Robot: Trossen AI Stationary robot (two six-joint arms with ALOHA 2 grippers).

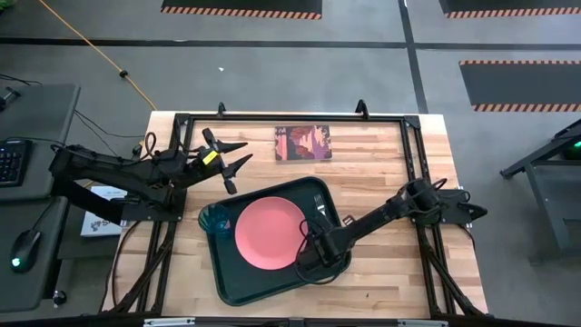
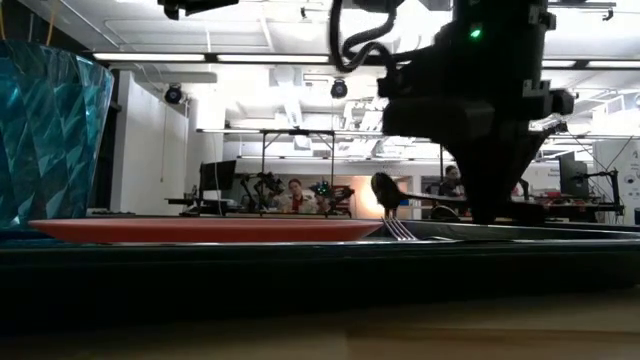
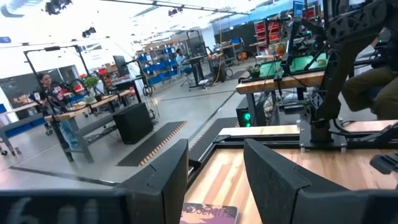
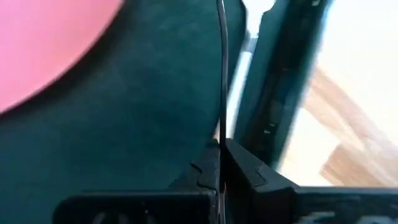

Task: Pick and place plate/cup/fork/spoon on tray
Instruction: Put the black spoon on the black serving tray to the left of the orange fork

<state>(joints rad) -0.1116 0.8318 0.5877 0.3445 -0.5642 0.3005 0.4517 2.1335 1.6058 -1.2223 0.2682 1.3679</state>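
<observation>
Looking straight down, I see the tray (image 1: 238, 283) filling the middle of the table (image 1: 381, 272), tilted so its long side runs toward a point between two and three o'clock. The plate (image 1: 270, 232) lies flat inside it, and the cup (image 1: 215, 218) stands on the tray at the plate's nine o'clock, just beside it. The fork (image 1: 320, 205) lies on the tray at the plate's two o'clock, tines toward twelve.

My right gripper (image 1: 307, 262) is down over the tray at the plate's four o'clock. From above I cannot tell what it has; its own wrist camera shows the fingers (image 4: 252, 171) pressed together on the thin handle of the spoon (image 4: 222, 81), which stands on edge over the tray floor (image 4: 143, 112). The table-level camera adds the spoon's bowl (image 2: 385, 190) raised above the fork tines (image 2: 400, 230), with the cup (image 2: 50, 140) looming close.

My left gripper (image 1: 238, 154) hangs part open and empty above bare wood at the tray's eleven o'clock. Its wrist camera shows both fingers (image 3: 165, 180) apart, a book (image 3: 208, 214) beneath them.
</observation>
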